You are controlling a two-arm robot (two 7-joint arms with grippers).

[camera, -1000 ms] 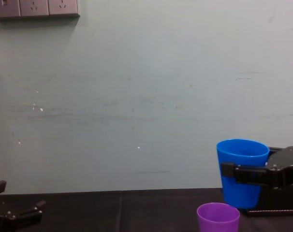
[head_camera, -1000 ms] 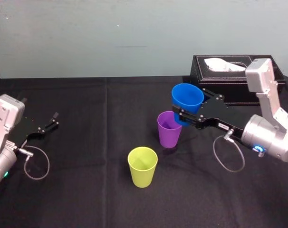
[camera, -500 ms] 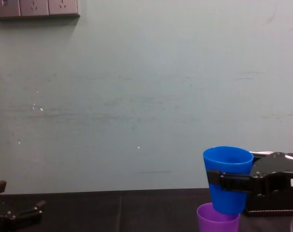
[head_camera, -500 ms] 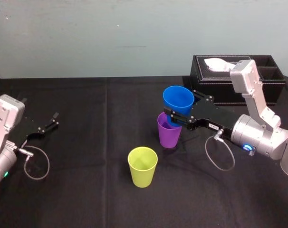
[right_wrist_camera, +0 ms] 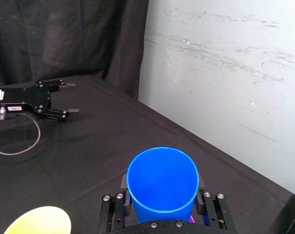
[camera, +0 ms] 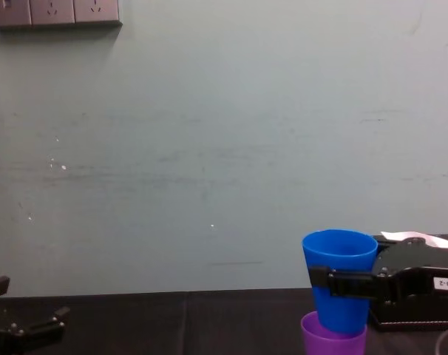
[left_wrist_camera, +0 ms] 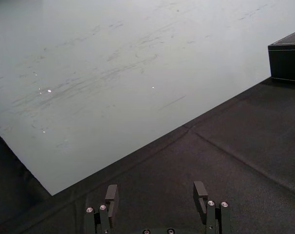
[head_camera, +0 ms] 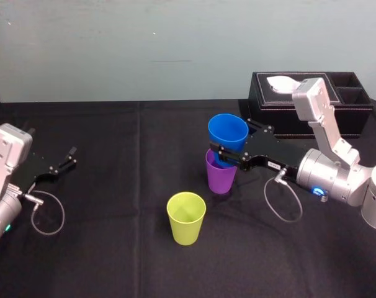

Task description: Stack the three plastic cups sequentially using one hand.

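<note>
My right gripper (head_camera: 227,153) is shut on the blue cup (head_camera: 228,133), one finger on each side of its wall. The blue cup's base sits partly down inside the purple cup (head_camera: 219,180), which stands upright on the black cloth at mid-table. From the chest the blue cup (camera: 340,279) rises out of the purple cup (camera: 333,338). The wrist camera looks into the blue cup (right_wrist_camera: 162,181) between the fingers of the right gripper (right_wrist_camera: 162,206). The yellow-green cup (head_camera: 186,217) stands alone nearer me, left of the stack. My left gripper (head_camera: 69,158) rests open at the far left.
A black tissue box (head_camera: 309,103) with a compartmented tray stands at the back right, behind my right arm. A black cloth (head_camera: 113,186) covers the table. The pale wall (head_camera: 144,43) closes off the back edge. Looped cables hang from both wrists.
My right gripper carried the blue cup leftward and down, from beside the purple cup to over it, and the blue cup's base now enters the purple cup. The left arm has stayed still.
</note>
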